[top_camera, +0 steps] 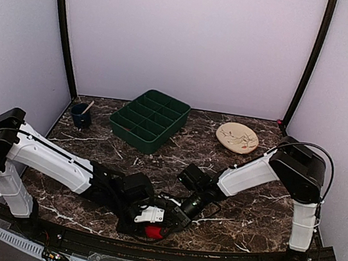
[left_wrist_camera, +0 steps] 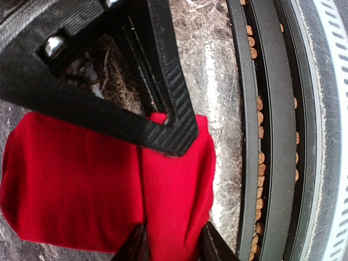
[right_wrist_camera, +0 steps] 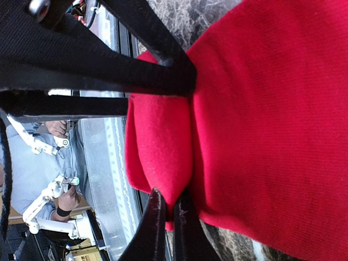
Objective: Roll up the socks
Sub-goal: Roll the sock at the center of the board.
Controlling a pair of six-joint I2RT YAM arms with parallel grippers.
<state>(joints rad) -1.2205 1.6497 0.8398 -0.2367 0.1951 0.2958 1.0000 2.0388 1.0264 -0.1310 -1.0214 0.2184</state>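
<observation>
The socks (top_camera: 154,232) form a bright red bundle at the near edge of the marble table, mostly hidden under both grippers in the top view. My left gripper (top_camera: 147,219) is closing on a thick fold of the socks (left_wrist_camera: 81,185), and fabric fills the gap between the tips of the left gripper (left_wrist_camera: 171,243). My right gripper (top_camera: 173,222) comes in from the right. In its wrist view the right gripper (right_wrist_camera: 169,217) pinches a thin fold of the socks (right_wrist_camera: 261,119). The black frame of each gripper crosses the top of the other's wrist view.
A dark green compartment tray (top_camera: 150,119) sits at the back centre. A dark blue cup (top_camera: 81,115) stands at the back left and a tan plate (top_camera: 237,138) at the back right. The table's black edge rail (left_wrist_camera: 272,136) runs close beside the bundle.
</observation>
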